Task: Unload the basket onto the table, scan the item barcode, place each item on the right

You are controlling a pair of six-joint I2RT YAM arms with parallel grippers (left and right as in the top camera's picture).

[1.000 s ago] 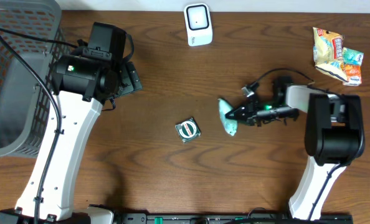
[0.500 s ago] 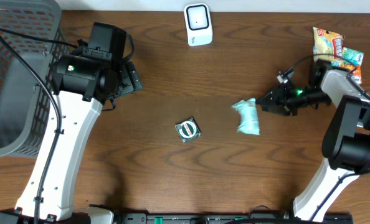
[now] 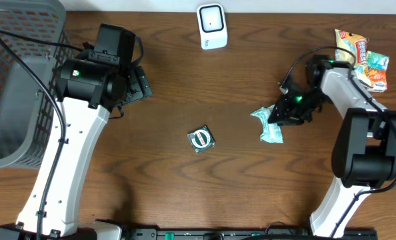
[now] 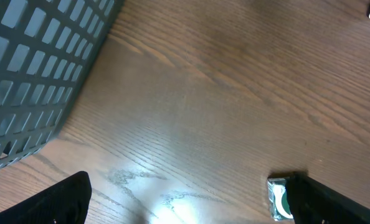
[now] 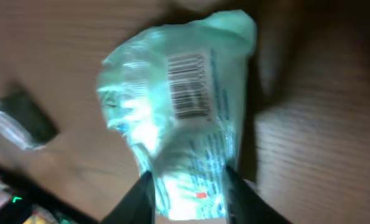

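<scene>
You had the right pincer closed narrowly on one end of the pale green packet. That put the packet at the right-middle of the overhead frame, low over the worktop. Whether it hung clear of the wood could not be told. The barcode faced your wrist camera. The scanner stood well apart, at the top centre of the overhead frame. Your left pincer hung wide open and empty at the left, with the small green tin well below it and to its right.

The grip looked like your main risk. You held only an end of soft, slippery film, so a quick swing toward the scanner could have let the packet slide out or sag. The crinkled wrapper was also catching glare, and a bent or shiny code would probably fail to read. You would also have had to turn the wrist so the printed side met the scanner window. Otherwise you would have shown it the blank back. The snack bags at the upper right lay close to your right arm and could have been brushed.
</scene>
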